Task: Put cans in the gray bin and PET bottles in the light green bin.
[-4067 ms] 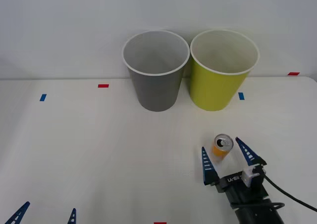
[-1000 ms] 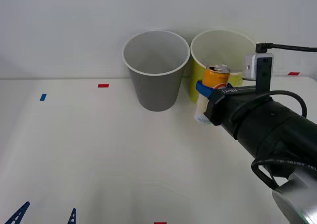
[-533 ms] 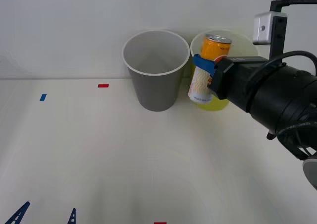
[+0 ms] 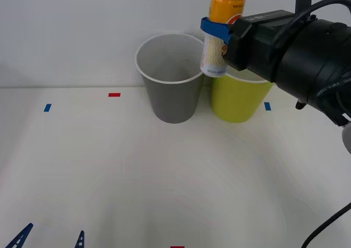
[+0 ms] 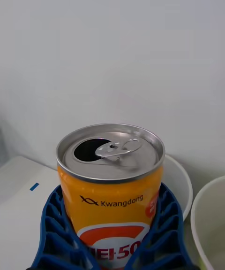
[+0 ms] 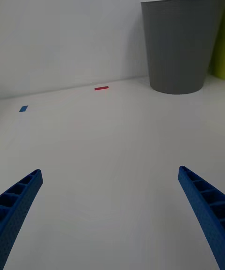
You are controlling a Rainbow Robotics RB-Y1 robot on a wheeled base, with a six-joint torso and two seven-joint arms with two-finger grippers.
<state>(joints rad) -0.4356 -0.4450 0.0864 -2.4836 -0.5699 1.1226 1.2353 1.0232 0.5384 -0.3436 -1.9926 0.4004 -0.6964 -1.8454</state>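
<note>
The left gripper (image 4: pixel 52 238) is parked at the near edge of the table (image 4: pixel 109 171), its fingers spread wide and nothing held between them. Farther off, the can (image 4: pixel 221 31) is clasped upright by the right gripper (image 4: pixel 215 29), the blue fingers wrapped around its body, and is carried high in the air above the gap between the two rims. If it were let go here, the rim of the gray bin (image 4: pixel 173 78) could be struck, or the can could be dropped into the light green bin (image 4: pixel 241 91) just beside it, since the can has not been brought fully over the gray opening. Compared with half a second ago, the can has been lifted higher and shifted toward the gray bin.
</note>
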